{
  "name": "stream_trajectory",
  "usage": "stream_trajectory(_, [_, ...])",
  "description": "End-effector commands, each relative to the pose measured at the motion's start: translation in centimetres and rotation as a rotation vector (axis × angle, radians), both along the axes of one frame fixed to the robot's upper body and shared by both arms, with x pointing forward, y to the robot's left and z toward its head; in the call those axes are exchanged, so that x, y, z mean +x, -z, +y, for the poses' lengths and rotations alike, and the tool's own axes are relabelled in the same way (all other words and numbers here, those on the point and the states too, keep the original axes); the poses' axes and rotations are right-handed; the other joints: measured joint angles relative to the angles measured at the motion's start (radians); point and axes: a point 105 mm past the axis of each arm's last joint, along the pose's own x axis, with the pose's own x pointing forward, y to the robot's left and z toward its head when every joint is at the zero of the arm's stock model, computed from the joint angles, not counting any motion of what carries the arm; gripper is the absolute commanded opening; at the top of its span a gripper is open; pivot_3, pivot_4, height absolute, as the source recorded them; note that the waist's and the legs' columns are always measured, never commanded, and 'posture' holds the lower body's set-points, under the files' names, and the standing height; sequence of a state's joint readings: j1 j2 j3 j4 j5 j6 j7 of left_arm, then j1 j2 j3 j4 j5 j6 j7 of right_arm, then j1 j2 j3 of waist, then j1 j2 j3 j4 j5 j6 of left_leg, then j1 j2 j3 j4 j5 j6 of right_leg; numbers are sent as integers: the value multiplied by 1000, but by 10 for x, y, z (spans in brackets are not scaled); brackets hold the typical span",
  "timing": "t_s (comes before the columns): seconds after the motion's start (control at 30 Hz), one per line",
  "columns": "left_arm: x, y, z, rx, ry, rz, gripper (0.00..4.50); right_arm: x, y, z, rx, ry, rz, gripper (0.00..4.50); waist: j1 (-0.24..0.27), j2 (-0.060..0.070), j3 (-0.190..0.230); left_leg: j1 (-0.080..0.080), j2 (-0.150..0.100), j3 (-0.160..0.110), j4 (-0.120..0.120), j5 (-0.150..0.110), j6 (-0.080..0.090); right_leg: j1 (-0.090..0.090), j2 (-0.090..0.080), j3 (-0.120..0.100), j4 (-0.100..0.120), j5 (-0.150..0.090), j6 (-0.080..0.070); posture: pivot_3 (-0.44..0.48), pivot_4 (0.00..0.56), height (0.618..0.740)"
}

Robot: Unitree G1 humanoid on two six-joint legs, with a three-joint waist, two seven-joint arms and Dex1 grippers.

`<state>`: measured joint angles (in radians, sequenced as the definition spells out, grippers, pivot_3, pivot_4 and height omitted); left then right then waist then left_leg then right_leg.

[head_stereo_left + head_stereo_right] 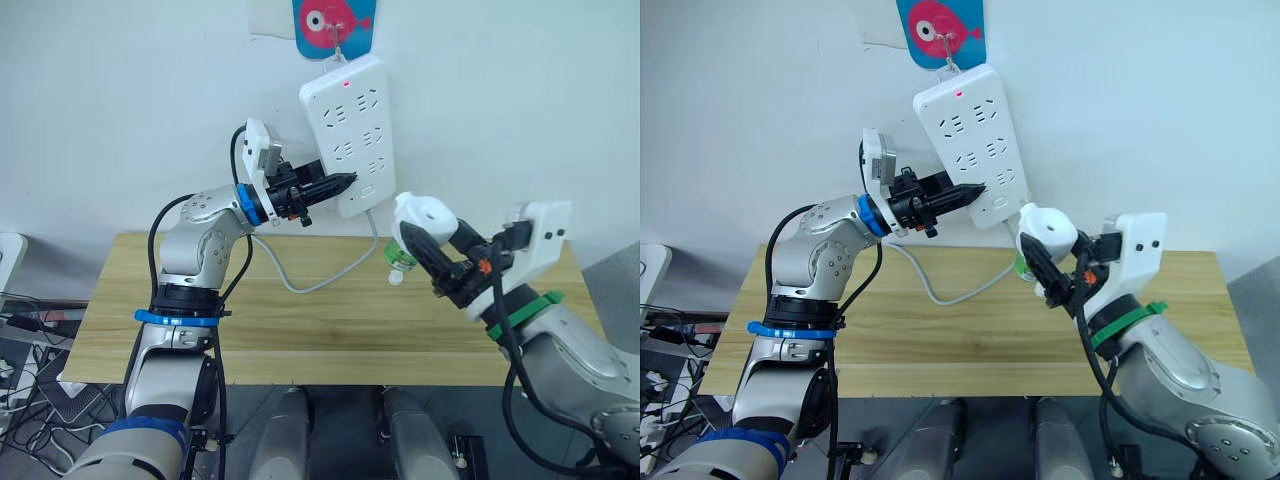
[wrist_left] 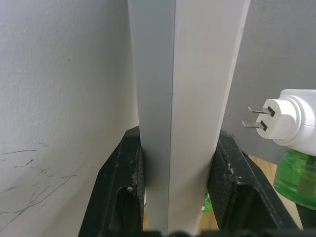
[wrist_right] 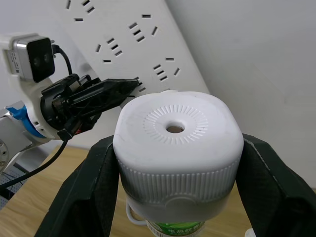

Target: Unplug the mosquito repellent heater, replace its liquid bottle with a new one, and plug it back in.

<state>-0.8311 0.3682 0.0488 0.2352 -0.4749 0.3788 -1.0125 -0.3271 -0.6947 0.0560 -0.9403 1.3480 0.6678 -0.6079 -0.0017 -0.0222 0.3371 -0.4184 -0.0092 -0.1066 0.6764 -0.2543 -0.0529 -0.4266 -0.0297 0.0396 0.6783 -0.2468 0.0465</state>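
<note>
Heater (image 3: 177, 148): white rounded unit, clamped between the right gripper's (image 1: 437, 262) two black fingers, one on each side of its body. Round vent hole in the ribbed top faces the right wrist camera. Held in the air above the table, unplugged.
Prongs (image 2: 256, 117): two flat metal blades on the heater's white plug face, bare, pointing toward the strip and apart from it.
Bottle (image 2: 295, 175): green and translucent, fixed under the heater body; a green-printed label shows below the heater's ribbed collar in the right wrist view.
Right gripper: closed on the heater, raised over the table's far edge, below and to the right of the strip's lower end.
Left gripper (image 1: 335, 184): fingers pinched on the strip's lower part, one against each broad face, as the left wrist view shows. Tips reach onto the strip from its left edge. Near the heater, not touching it.
Strip (image 1: 354, 130): long white multi-socket bar, hanging tilted on the wall from a hook, red light lit near its upper end. Sockets face outward into the room.
Cable (image 1: 320, 282): grey, running from the strip's lower end down in a loop over the table.
Table (image 1: 300, 330): light wood, below both grippers, against the white wall.
Fish sign (image 1: 333, 22): blue card with a pink fish, on the wall just above the strip.
</note>
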Motion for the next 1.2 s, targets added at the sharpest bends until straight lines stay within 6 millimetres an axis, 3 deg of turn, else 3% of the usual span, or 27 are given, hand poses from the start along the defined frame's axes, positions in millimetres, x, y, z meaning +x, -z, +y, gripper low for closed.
stream_trajectory(0.03, [-4, -9, -5, 11, 9, -66, 1296, 1, -7, 7, 3, -19, -11, 2901, 2, 0, 0, 0, 0, 0, 0, 0, 0, 0, 0, 0, 0, 0, 0, 92, 267, 740])
stream_trajectory(0.27, [-4, -8, -8, 19, 25, -75, 1296, 23, -17, 8, -28, 29, -20, 2901, 2, 0, 0, -1, 0, 0, 0, 0, 0, -1, -1, 0, -1, 0, 0, 91, 276, 740])
stream_trajectory(0.63, [-1, -8, -9, 32, 15, -108, 1296, 33, -25, 18, -25, 24, -37, 2901, 3, 0, 0, -11, 0, 0, 1, 0, 0, -13, -1, 0, 2, 0, 0, 96, 276, 740])
stream_trajectory(1.2, [-5, -8, -16, 24, 48, -110, 1296, 50, -19, 21, -56, 64, -36, 2901, 3, -1, -1, -12, -1, 0, 2, 1, 0, -14, 0, -1, 3, 0, 0, 94, 272, 740])
